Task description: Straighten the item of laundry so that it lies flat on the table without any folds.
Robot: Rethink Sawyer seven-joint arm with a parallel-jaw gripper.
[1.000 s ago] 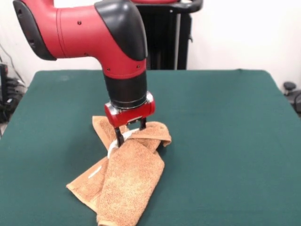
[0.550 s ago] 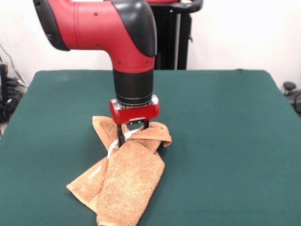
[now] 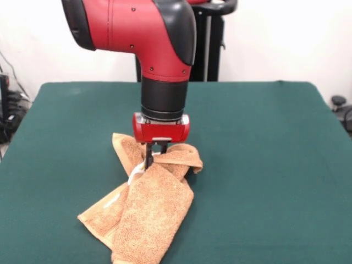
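The item of laundry (image 3: 155, 214), an orange-tan terry towel, lies rumpled and folded over itself on the green table (image 3: 264, 137), left of centre and reaching the near edge. A bit of white (image 3: 133, 175) shows at a fold on its left side. My gripper (image 3: 155, 158) comes straight down onto the towel's raised far fold, and its dark fingers (image 3: 148, 157) are pressed into the cloth, shut on that ridge. The fingertips are partly buried in the pile.
The red arm and its black elbow (image 3: 165, 33) hang over the table's far middle. A black stand (image 3: 201, 49) rises behind the far edge. Cables and gear sit off the table at the left (image 3: 8, 110) and right (image 3: 341, 107).
The arm has swung to the right and the fingers have closed together. The towel's far folds have shifted slightly right with the gripper.
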